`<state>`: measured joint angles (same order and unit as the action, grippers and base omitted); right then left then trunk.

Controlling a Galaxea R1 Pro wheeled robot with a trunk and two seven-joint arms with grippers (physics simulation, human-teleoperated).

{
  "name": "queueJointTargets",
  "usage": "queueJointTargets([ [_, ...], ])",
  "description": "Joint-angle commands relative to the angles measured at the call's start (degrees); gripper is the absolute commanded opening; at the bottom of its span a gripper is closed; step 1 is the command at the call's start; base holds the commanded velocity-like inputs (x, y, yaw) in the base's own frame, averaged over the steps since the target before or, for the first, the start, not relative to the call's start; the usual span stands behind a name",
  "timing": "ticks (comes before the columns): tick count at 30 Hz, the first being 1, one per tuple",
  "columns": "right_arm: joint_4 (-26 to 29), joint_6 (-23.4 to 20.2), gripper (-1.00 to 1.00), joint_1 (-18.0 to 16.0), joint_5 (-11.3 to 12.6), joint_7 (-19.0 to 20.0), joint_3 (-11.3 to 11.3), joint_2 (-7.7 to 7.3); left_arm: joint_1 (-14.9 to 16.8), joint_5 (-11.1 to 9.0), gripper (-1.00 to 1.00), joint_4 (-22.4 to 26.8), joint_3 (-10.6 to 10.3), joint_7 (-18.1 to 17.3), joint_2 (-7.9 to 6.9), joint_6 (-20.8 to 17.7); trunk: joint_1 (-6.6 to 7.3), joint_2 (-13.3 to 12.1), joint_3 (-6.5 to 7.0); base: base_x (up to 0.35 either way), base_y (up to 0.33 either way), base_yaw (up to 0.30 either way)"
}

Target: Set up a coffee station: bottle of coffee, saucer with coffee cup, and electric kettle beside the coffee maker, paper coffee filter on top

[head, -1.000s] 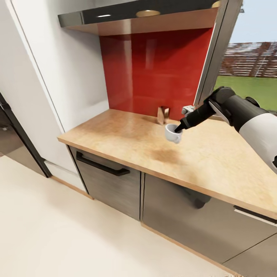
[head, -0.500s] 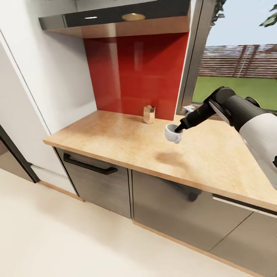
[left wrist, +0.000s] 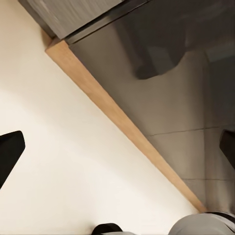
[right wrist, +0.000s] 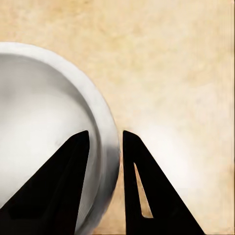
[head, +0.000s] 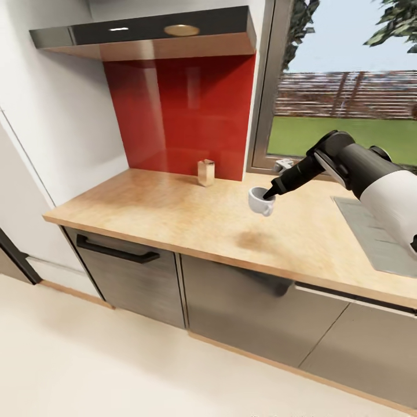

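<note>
Cup [head: 260, 200] is up in the air above the counter [head: 174, 211], right gripper [head: 270, 195] pinching its rim, one finger [right wrist: 54, 191] inside, one outside. Left gripper hangs down by the cabinets, fingers spread. No saucer or coffee maker in sight, so most of the setup looks undone.

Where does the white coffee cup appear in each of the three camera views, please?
Head view: coffee cup right of centre, held above the countertop by the right tool.
Right wrist view: coffee cup, rim pinched between the tool's fingers.
Left wrist view: not in it.
Shared landmark: the countertop.
</note>
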<state>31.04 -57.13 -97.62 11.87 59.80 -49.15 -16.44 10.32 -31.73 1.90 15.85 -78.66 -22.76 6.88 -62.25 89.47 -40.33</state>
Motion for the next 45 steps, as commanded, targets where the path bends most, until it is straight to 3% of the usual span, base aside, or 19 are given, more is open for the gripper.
queueJointTargets([
  [1,0.07,-0.35,-1.00,-0.10,0.62,-0.20,-0.41,-0.08,0.05,0.45,1.00,-0.06,0.43,-0.09,0.00,0.59,0.00,0.03,-0.03,-0.008,-0.007,-0.271],
  [11,0.03,-0.35,-1.00,-0.06,0.56,-0.21,-0.42,-0.14,0.05,0.46,1.00,-0.06,0.41,-0.09,0.00,0.59,0.00,0.03,0.24,-0.002,-0.012,-0.276],
  [25,-0.01,-0.35,-1.00,-0.03,0.53,-0.21,-0.42,-0.26,0.05,0.51,1.00,-0.06,0.34,-0.03,0.07,0.59,0.00,0.03,0.40,0.000,-0.270,-0.164],
  [37,-0.14,-0.35,-1.00,-0.03,0.53,-0.21,-0.42,-0.41,0.05,0.48,1.00,-0.06,0.41,0.03,0.08,0.59,0.00,0.03,0.40,0.000,-0.033,-0.250],
  [42,-0.18,-0.32,-1.00,-0.03,0.56,-0.21,-0.42,-1.80,0.05,0.49,1.00,-0.06,0.41,0.06,0.08,0.59,0.00,0.03,0.40,0.000,-0.001,-0.259],
  [45,-0.13,-0.29,-1.00,-0.03,0.64,-0.19,-0.42,-3.36,0.05,0.49,1.00,-0.06,0.41,0.08,0.08,0.59,0.00,0.03,0.40,0.000,0.000,-0.260],
])
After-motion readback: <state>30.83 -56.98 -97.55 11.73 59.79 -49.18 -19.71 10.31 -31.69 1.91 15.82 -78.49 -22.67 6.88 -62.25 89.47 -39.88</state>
